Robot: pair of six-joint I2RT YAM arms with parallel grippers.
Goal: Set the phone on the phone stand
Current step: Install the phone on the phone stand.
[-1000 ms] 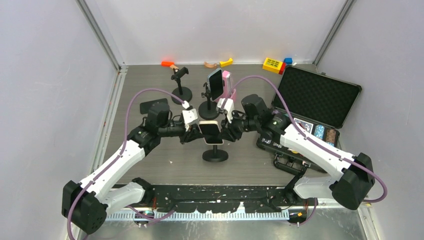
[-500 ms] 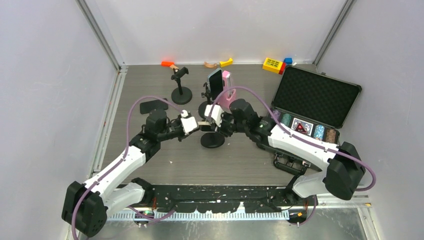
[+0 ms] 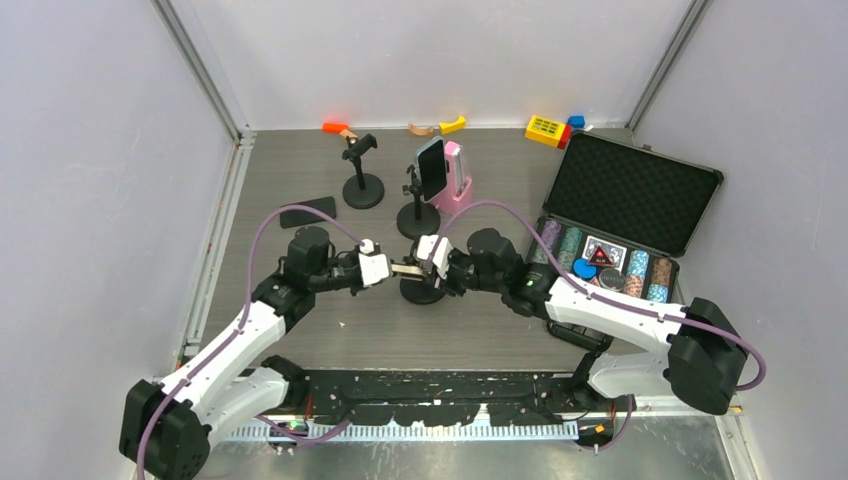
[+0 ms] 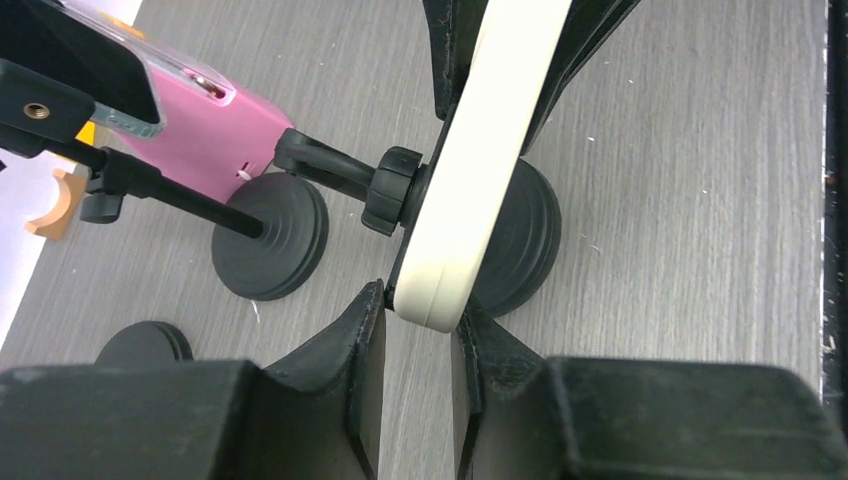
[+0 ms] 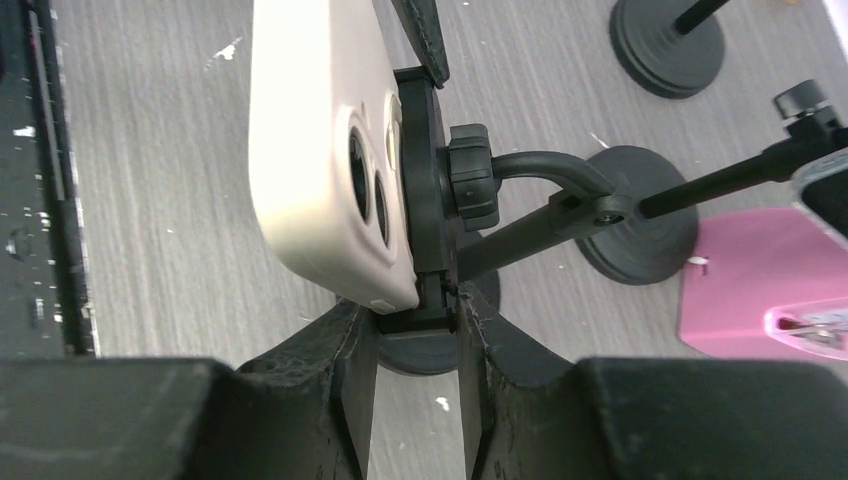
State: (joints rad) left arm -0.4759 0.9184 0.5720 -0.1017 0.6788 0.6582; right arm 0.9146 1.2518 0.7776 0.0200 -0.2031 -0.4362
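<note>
At table centre, top view: left gripper and right gripper meet at phone stand
Left wrist only: phone edge-on, corner pinched in narrow jaws
Right wrist only: phone's lenses; narrow jaws clamp phone and cradle together
Count: black stands three; phones on stands two, one a dark phone

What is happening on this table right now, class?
The left end effector pinches one edge of the cream-cased smartphone. The right end effector clamps the cradle of the black round-based phone stand from the opposite side. The phone sits against that cradle, with both arms holding on.
</note>
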